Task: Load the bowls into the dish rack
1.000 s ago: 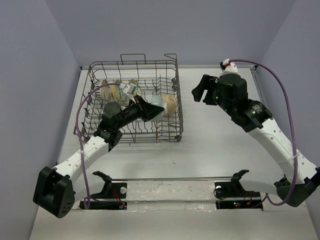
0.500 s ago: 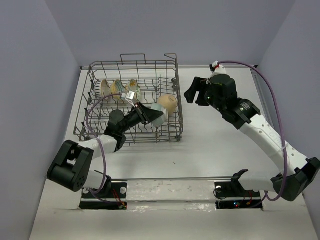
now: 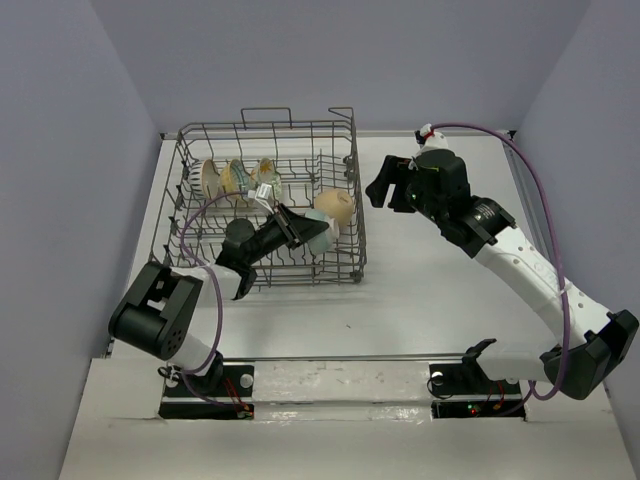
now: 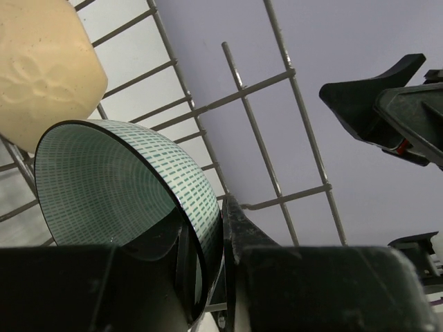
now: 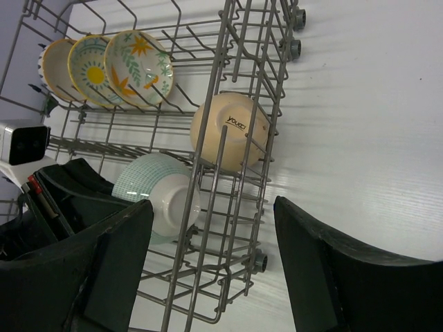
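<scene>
The dish rack [image 3: 190, 205] is a grey wire basket at centre left. My left gripper [image 3: 298, 229] reaches into its right end, shut on the rim of the pale teal-green bowl [image 3: 320, 229]. In the left wrist view the rim [image 4: 197, 200] is pinched between the fingers [image 4: 239, 235], the bowl tilted on edge. The plain tan bowl [image 3: 335, 206] stands just behind it. Three more bowls [image 5: 104, 62] stand on edge in a row at the rack's far left. My right gripper [image 3: 388, 186] hovers open just right of the rack with nothing between its fingers [image 5: 325, 270].
The rack's upright right wall [image 5: 221, 138] stands between my right gripper and the bowls. White table [image 3: 450, 290] extends right of and in front of the rack. Grey walls close in the left, back and right sides.
My right gripper has moved left, closer to the rack's right wall. The left arm has folded lower and turned, while its gripper has lowered the teal-green bowl further into the rack.
</scene>
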Robot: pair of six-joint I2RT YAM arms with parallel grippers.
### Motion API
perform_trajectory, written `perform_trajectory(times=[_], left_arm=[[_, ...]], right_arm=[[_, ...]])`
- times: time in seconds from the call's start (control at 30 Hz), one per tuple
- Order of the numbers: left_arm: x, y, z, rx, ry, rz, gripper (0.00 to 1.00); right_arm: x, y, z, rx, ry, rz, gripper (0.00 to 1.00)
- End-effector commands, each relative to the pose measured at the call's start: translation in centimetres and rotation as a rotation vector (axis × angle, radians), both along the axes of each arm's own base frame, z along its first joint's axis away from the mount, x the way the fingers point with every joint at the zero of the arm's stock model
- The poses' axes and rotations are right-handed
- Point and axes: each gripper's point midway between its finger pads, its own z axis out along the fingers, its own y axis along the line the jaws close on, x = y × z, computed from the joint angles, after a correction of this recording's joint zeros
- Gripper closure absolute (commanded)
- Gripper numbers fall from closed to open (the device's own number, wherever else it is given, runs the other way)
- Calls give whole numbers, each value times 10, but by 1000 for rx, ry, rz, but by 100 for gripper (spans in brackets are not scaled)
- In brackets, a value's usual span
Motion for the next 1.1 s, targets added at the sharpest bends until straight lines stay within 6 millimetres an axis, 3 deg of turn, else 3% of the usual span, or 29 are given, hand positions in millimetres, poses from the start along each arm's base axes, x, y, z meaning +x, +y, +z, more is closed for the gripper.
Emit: perform_trajectory(times=[0.0, 0.43, 0.7, 1.07], left_arm=[[-10, 3, 89, -211, -353, -16, 100], [-13, -6, 93, -213, -360, -51, 100], [-25, -10, 112, -234, -402, -103, 100], [-15, -23, 87, -142, -297, -118, 100]], right_arm=[[6, 4, 9, 38, -39, 0, 24], [6, 4, 7, 35, -36, -2, 24], [8, 6, 3, 33, -27, -1, 24], [7, 5, 3, 33, -26, -3, 24]])
